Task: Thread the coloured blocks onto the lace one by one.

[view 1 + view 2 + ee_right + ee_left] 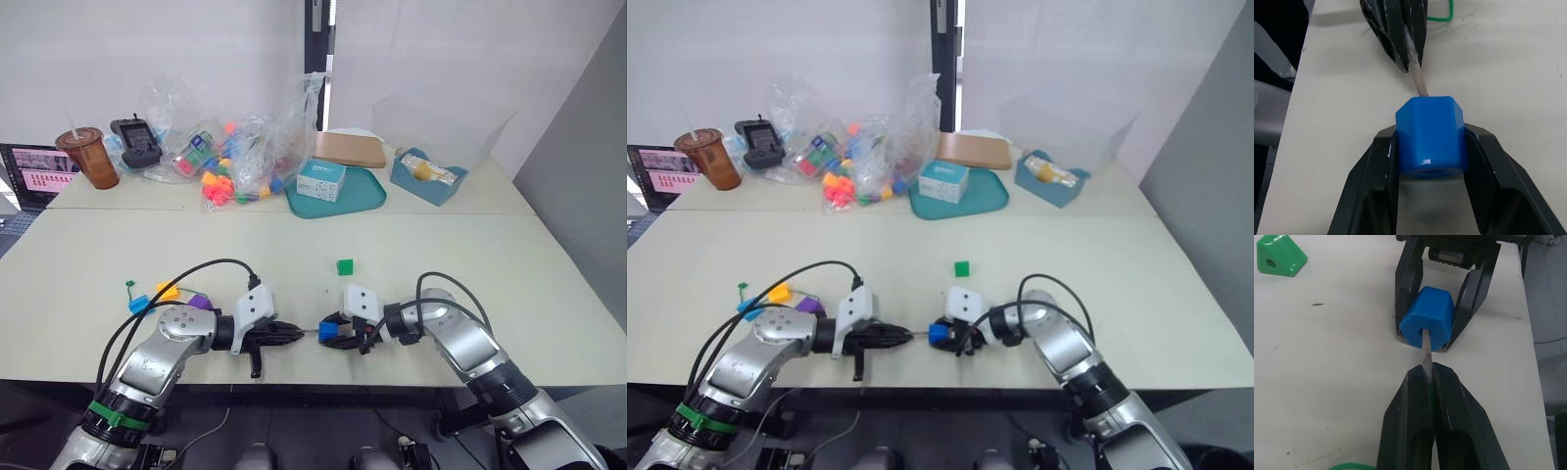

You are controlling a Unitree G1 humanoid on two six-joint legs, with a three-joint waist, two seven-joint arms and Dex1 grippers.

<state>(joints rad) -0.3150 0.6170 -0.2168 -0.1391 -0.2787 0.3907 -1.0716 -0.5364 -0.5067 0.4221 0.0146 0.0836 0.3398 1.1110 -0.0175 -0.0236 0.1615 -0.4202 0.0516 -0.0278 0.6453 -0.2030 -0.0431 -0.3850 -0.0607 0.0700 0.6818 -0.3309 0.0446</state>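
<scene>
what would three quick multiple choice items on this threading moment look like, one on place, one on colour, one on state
1. Where is the lace tip?
A. in the block's hole
B. flat on the tray
C. under the cup

2. What colour is the block in the right gripper?
A. orange
B. dark blue
C. purple

3. How is the left gripper?
A. wide open
B. shut on the lace
C. holding the green block

Key: 1 A, the tip enters the hole; 2 B, it is plainly blue; 3 B, the fingers pinch the cord.
</scene>
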